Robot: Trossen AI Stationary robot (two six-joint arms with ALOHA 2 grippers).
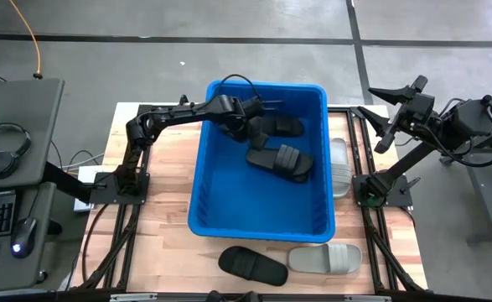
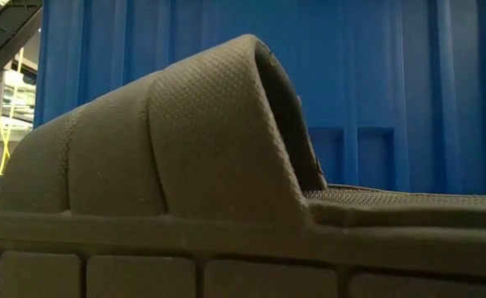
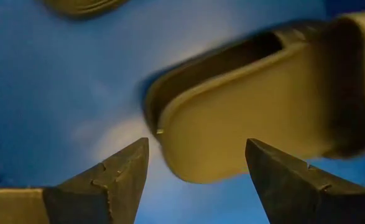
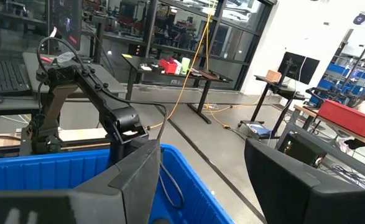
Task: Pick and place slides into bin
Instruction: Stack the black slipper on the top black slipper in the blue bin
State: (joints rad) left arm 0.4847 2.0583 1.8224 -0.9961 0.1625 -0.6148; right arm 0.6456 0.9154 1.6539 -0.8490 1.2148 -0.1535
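Left claw over matte black slide

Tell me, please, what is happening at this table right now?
The robot is clearing slide sandals into the blue bin. The left gripper is inside the bin, jaws open just above a black slide; nothing is clamped. Another black slide already lies in the bin. One black slide and two grey slides remain on the table. The right gripper waits raised beside the bin, jaws open.

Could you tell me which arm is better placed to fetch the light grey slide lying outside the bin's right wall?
Right: its end effector waits near that light grey foam slide; the left end effector is inside the blue plastic bin.
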